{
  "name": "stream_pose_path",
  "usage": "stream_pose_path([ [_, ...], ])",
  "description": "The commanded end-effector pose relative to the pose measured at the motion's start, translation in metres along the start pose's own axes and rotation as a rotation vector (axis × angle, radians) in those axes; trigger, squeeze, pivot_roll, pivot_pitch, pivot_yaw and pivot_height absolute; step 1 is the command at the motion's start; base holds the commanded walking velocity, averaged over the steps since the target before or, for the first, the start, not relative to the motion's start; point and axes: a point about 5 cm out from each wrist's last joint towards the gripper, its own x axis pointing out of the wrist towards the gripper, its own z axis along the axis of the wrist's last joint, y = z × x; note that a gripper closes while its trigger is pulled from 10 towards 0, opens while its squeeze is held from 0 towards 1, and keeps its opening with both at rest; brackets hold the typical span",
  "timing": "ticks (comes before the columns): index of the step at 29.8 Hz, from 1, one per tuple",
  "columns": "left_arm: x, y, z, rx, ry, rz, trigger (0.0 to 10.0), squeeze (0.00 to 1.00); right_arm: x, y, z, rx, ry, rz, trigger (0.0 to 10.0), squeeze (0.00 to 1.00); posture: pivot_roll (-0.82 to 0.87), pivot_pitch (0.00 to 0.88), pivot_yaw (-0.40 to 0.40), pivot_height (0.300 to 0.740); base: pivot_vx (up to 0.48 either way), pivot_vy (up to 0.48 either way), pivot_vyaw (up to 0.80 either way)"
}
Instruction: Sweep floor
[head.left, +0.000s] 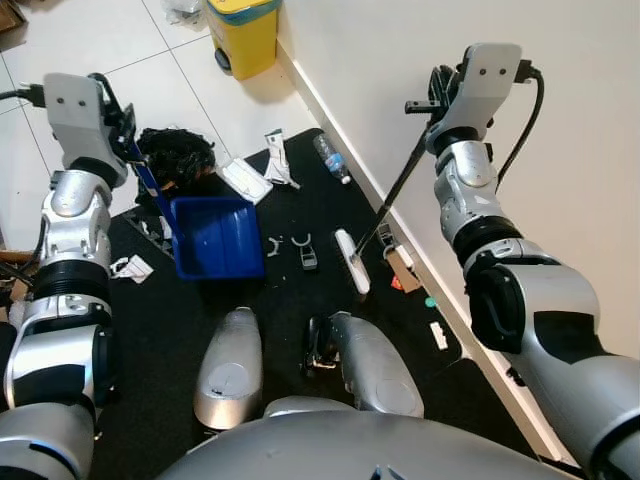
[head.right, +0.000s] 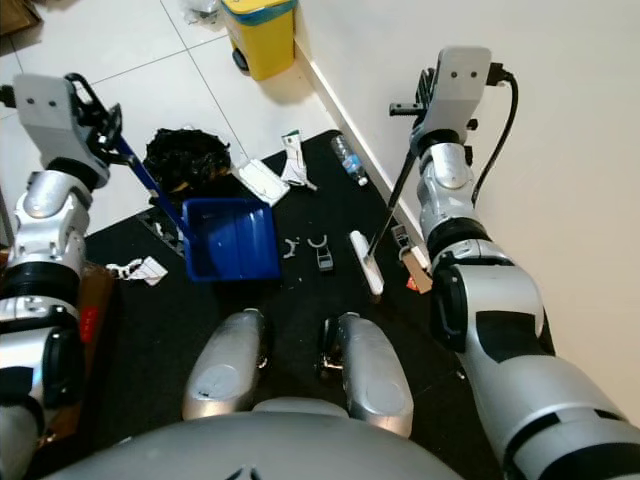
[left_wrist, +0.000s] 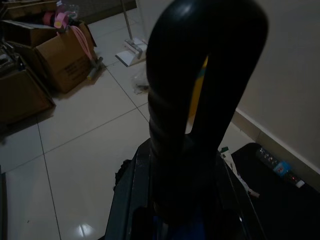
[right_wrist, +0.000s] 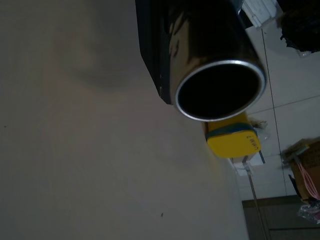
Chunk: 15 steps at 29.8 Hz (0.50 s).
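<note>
A blue dustpan (head.left: 217, 237) rests on the black mat (head.left: 170, 330), its long blue handle rising to my left gripper (head.left: 120, 122), which is shut on it. The handle's black loop (left_wrist: 200, 100) fills the left wrist view. My right gripper (head.left: 440, 95) is raised near the wall and shut on the broom's thin black pole (head.left: 400, 180). The pole's open metal end (right_wrist: 220, 90) shows in the right wrist view. The white broom head (head.left: 351, 260) sits on the mat, right of the dustpan. Small litter pieces (head.left: 305, 252) lie between pan and broom head.
A black crumpled bag (head.left: 175, 155), white wrappers (head.left: 245, 180) and a plastic bottle (head.left: 332, 158) lie beyond the dustpan. A yellow bin (head.left: 243, 35) stands by the white wall (head.left: 420, 50) on the right. More scraps (head.left: 405, 270) line the skirting. My silver legs (head.left: 228, 365) stand below.
</note>
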Motion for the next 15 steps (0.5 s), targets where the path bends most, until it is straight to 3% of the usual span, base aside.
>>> stream_pose_path([
  [1,0.001,0.006,0.004,0.021,-0.011,-0.003,10.0,0.0,0.002,-0.001,0.003,0.014,-0.011,-0.018,10.0,0.0,0.34,0.08,-0.034,0.74,0.0,0.0,0.0],
  [15,0.001,-0.007,-0.016,-0.015,0.067,-0.009,10.0,0.0,0.007,0.001,0.012,0.001,-0.045,-0.021,10.0,0.0,0.35,0.188,-0.029,0.74,0.0,0.0,0.0],
])
